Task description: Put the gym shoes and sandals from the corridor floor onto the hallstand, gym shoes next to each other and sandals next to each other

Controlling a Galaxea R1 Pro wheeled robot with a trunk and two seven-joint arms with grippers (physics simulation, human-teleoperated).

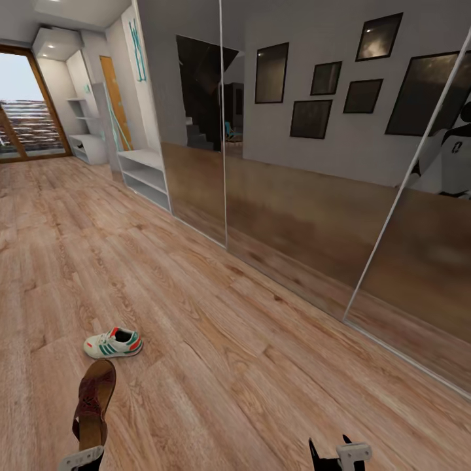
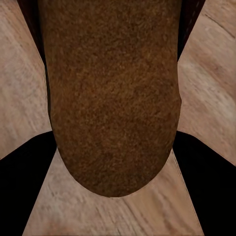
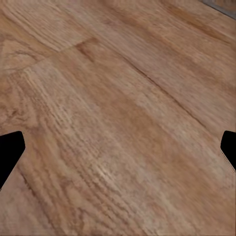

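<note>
Flat brown leather strappy sandal clamped in left gripper, above light wood-grain plank floor. White green-striped sneaker lies on floor just beyond. Right gripper spread, empty. Pale grey-white hallstand well apart, against wall.

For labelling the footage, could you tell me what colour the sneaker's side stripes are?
Green, on the white lace-up gym shoe; head view shows it best.
</note>
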